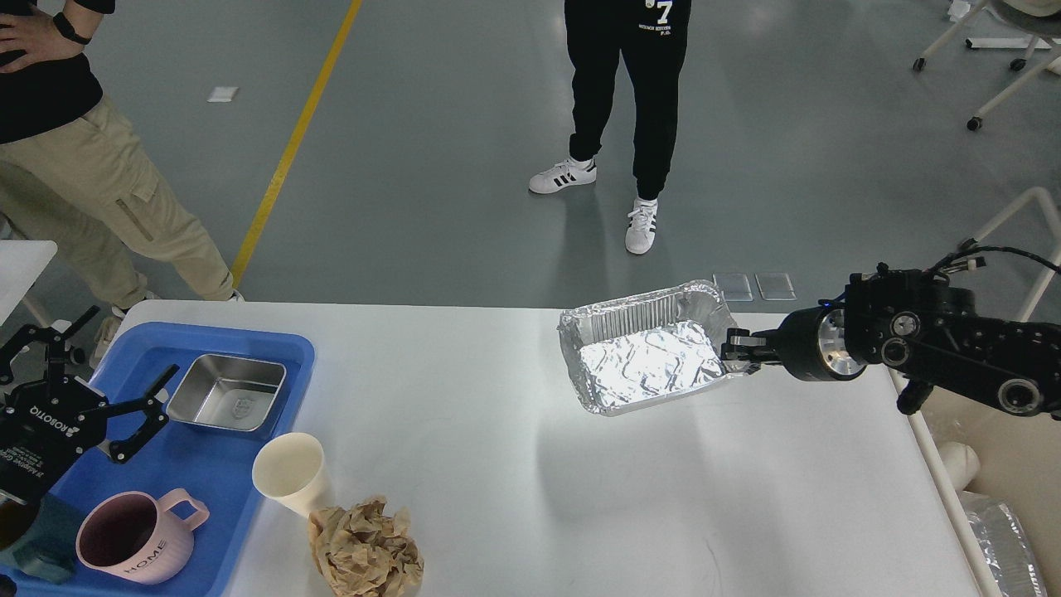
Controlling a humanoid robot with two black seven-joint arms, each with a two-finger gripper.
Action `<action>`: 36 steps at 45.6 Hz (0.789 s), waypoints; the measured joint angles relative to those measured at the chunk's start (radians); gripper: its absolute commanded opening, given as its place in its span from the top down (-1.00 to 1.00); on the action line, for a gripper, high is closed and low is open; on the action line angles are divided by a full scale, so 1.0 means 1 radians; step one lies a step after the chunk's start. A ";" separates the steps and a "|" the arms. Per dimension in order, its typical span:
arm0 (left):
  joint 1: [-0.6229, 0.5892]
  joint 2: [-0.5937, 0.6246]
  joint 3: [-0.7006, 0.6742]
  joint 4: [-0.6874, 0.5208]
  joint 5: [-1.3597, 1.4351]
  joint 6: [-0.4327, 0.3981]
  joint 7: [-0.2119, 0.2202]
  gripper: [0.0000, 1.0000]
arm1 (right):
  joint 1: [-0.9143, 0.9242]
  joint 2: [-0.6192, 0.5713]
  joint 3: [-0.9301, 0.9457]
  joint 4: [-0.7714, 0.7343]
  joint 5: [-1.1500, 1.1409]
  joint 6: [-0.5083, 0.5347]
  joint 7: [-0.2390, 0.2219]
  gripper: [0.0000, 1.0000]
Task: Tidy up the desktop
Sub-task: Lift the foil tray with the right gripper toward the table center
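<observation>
The white desktop [514,489] fills the lower view. My right gripper [736,350] is shut on the right rim of an empty foil tray [642,361] and holds it in the air above the far middle-right of the desktop. My left gripper [87,369] is open and empty, hovering over the left side of the blue tray [207,489]. A paper cup [290,474] and a crumpled brown paper ball [366,549] sit on the desktop near the front left.
The blue tray holds a steel dish [225,393] and a pink mug [137,541]. A cream bin [1007,489] stands off the right edge with foil [999,543] inside. Two people [630,99] stand beyond the table.
</observation>
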 measured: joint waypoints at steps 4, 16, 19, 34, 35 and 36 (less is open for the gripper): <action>0.006 0.001 0.000 0.000 0.000 -0.003 0.000 -0.94 | 0.016 0.033 0.000 -0.003 0.025 0.005 -0.020 1.00; 0.024 0.001 0.000 0.000 0.000 -0.004 0.000 -0.95 | 0.037 0.098 -0.001 -0.015 0.078 0.007 -0.066 1.00; 0.025 0.001 0.000 -0.001 0.000 0.000 0.000 -0.94 | 0.038 0.118 -0.001 -0.028 0.089 0.007 -0.071 1.00; 0.005 0.062 0.004 0.000 0.069 0.106 -0.010 -0.94 | 0.036 0.215 0.003 -0.116 0.095 -0.001 -0.072 1.00; 0.005 0.065 0.002 0.000 0.083 0.114 -0.012 -0.95 | 0.034 0.218 0.003 -0.119 0.095 -0.002 -0.071 1.00; 0.005 0.066 -0.002 0.002 0.100 0.121 -0.016 -0.95 | 0.033 0.221 0.004 -0.121 0.095 -0.002 -0.071 1.00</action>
